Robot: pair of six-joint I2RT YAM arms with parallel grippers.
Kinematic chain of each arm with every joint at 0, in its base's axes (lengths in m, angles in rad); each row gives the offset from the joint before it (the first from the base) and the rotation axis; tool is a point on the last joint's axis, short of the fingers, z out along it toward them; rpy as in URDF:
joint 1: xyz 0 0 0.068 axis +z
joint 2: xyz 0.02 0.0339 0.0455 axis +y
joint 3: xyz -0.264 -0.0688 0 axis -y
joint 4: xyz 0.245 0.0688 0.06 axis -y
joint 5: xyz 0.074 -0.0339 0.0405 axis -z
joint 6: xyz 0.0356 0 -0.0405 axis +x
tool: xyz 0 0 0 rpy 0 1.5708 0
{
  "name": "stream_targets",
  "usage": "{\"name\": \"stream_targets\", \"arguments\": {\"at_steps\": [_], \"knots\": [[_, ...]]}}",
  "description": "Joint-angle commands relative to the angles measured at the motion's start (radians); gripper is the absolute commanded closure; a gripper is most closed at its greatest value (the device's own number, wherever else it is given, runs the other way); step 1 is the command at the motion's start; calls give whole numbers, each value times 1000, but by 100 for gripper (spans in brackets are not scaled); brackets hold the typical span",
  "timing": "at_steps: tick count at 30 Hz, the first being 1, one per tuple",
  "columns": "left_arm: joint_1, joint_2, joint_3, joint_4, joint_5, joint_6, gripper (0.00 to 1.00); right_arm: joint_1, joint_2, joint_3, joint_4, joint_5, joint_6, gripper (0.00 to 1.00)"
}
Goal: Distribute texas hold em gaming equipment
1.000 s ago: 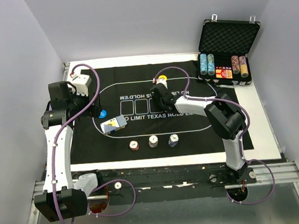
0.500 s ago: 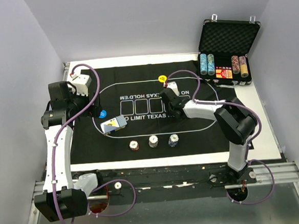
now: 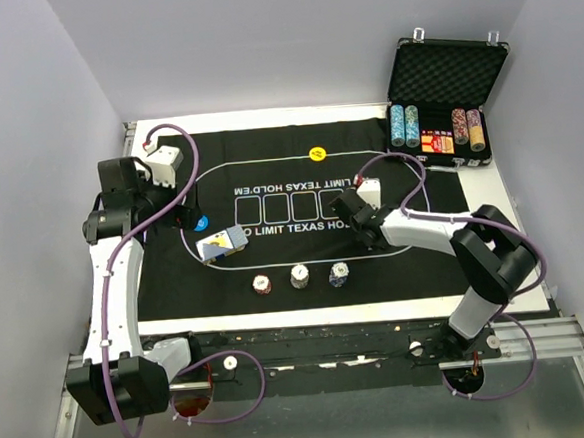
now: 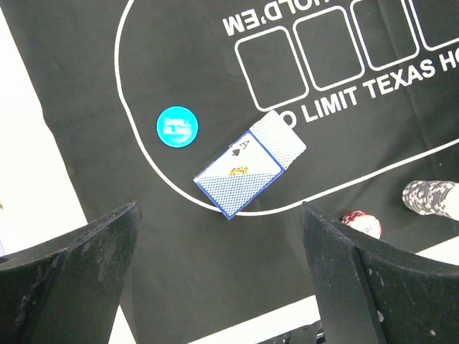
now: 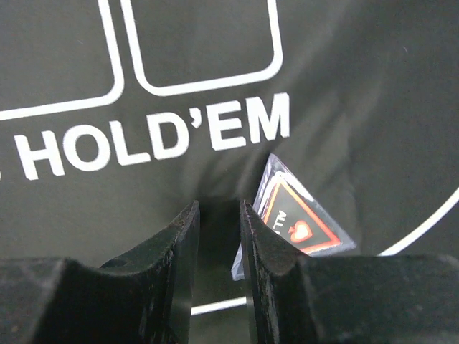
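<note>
With the yellow round button disc lying at upper centre of the black felt mat, the right gripper, jaws nearly closed and empty, seems to be sliding the triangular plaque across the mat, and next likely needs the blue-backed card deck box mid-frame under the wide-open, empty left gripper.

The left arm rises along the left side of the top view, elbow bent high at the upper left, its gripper pointing down with jaws spread wide, fingers framing the lower corners of its wrist view. The right arm reaches from the lower right toward centre, its gripper low, fingers nearly closed with only a narrow gap between them.
</note>
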Motion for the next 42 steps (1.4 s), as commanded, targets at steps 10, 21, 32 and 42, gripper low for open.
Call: {"name": "stream_targets", "arguments": {"at_steps": [10, 21, 32, 42], "knots": [[-5, 23, -35, -3, 84, 81, 1, -5, -191, -69, -282, -3, 207, 55], [-119, 193, -150, 83, 18, 299, 1, 12, -303, 121, -224, -102, 37, 47], [-208, 380, -133, 40, 6, 515, 1, 27, -374, 94, -192, -141, 20, 46], [-238, 497, -124, 87, -65, 560, 1, 35, -381, 103, -187, -159, 14, 46]]}}
